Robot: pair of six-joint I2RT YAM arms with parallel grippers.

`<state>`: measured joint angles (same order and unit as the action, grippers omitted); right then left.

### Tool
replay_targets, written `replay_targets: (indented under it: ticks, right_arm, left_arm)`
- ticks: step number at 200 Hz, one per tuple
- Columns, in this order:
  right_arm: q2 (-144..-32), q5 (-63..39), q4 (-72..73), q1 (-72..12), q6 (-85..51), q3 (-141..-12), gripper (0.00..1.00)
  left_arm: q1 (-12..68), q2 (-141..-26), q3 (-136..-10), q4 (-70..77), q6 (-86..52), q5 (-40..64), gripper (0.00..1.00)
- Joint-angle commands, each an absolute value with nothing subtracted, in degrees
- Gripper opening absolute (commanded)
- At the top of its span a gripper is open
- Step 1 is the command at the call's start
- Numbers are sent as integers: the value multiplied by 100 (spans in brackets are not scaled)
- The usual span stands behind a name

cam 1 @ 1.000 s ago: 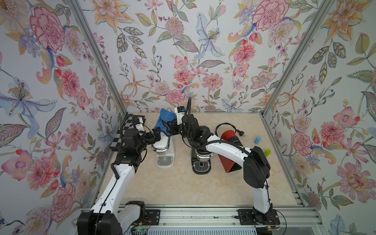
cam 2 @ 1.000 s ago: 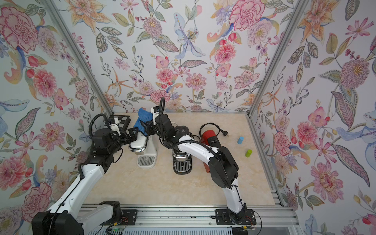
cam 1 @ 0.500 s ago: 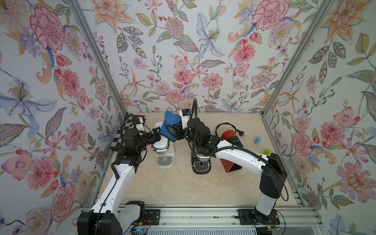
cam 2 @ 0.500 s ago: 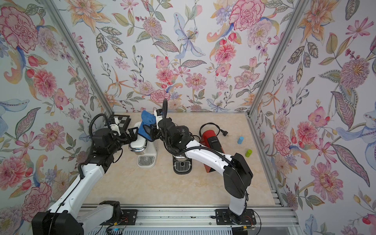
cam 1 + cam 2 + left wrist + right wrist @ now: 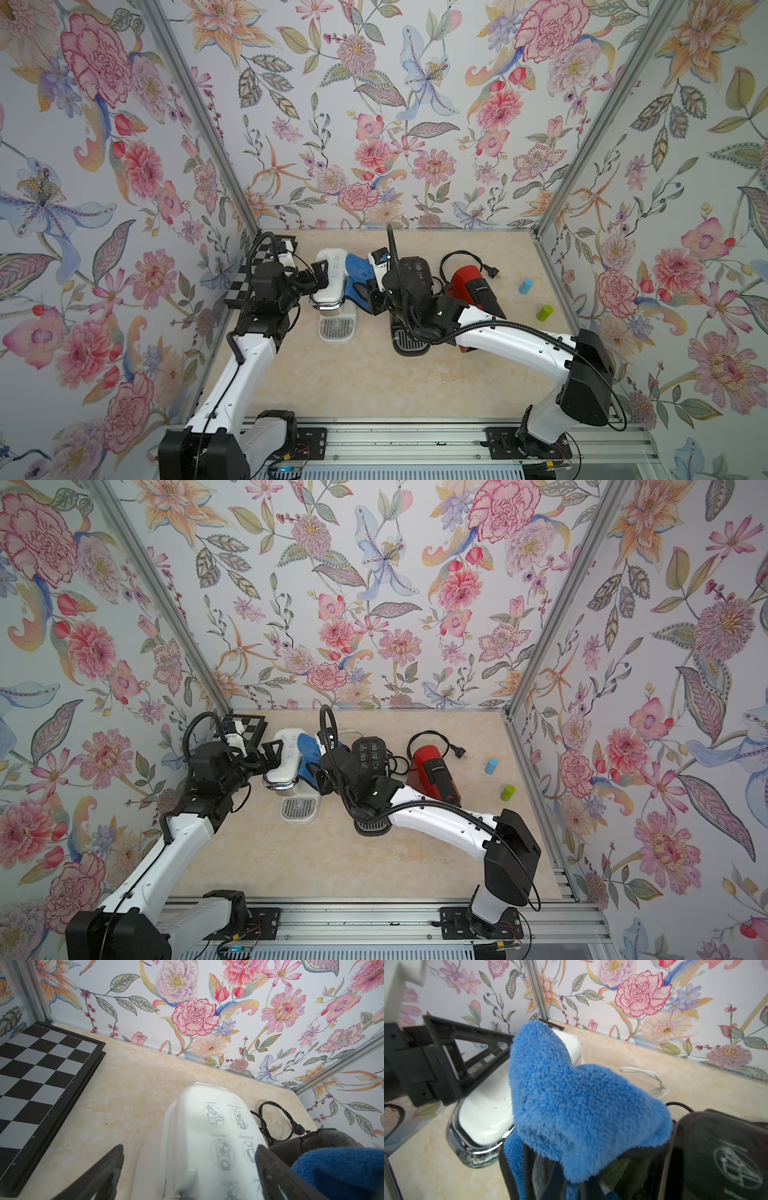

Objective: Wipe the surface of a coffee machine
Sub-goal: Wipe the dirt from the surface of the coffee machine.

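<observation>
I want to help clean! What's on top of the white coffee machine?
On the white coffee machine I see little printed drawings, with the open left tool over it. The blue cloth hides its edge beside the black machine.

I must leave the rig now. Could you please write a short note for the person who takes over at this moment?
The left gripper is open, its jaws standing over the top of the white coffee machine; no grip can be seen.
The right gripper is shut on the blue cloth, which lies against the side of that machine that faces the black coffee machine.
The red coffee machine stands on the far side of the black one; neither arm touches it.
Done: cloth in hand and at the white machine. How much is wiped does not show.
Left: probably wiping the top and the other sides.
</observation>
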<state>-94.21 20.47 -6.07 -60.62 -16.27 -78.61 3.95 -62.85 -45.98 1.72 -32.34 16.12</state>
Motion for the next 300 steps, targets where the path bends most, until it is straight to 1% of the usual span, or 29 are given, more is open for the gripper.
replay_targets:
  ticks: [1,63,108,145,169,226,250,267,300]
  right_arm:
    - [-9579,2029,-659,-6081,-1644,-7954,0]
    - [-10491,1584,-659,-6218,-1747,-8667,0]
    - [-10777,1200,-565,-6267,-2055,-8758,0]
    - [-10886,679,-232,-6290,-2416,-8706,0]
    - [-11006,525,-97,-6352,-2555,-8765,0]
    - [-11133,413,38,-6509,-2743,-8813,0]
    - [-11134,538,62,-6586,-2757,-8816,0]
    - [-11054,526,136,-6605,-2843,-8680,0]
    - [-10798,149,673,-6643,-3144,-8167,0]
  left_arm:
    - [432,-6397,-4600,149,-3138,1593,99]
    - [431,-6466,-4651,109,-3067,1580,99]
    - [433,-6535,-4750,1,-3024,1576,99]
    - [433,-6626,-4805,1,-3041,1580,99]
    - [432,-6671,-4842,9,-3046,1619,99]
    - [437,-6680,-4983,-125,-2904,1485,99]
    - [436,-6645,-4966,-142,-2884,1455,99]
    - [433,-6630,-4961,-197,-2850,1398,99]
    - [439,-6561,-4896,-181,-2872,1305,99]
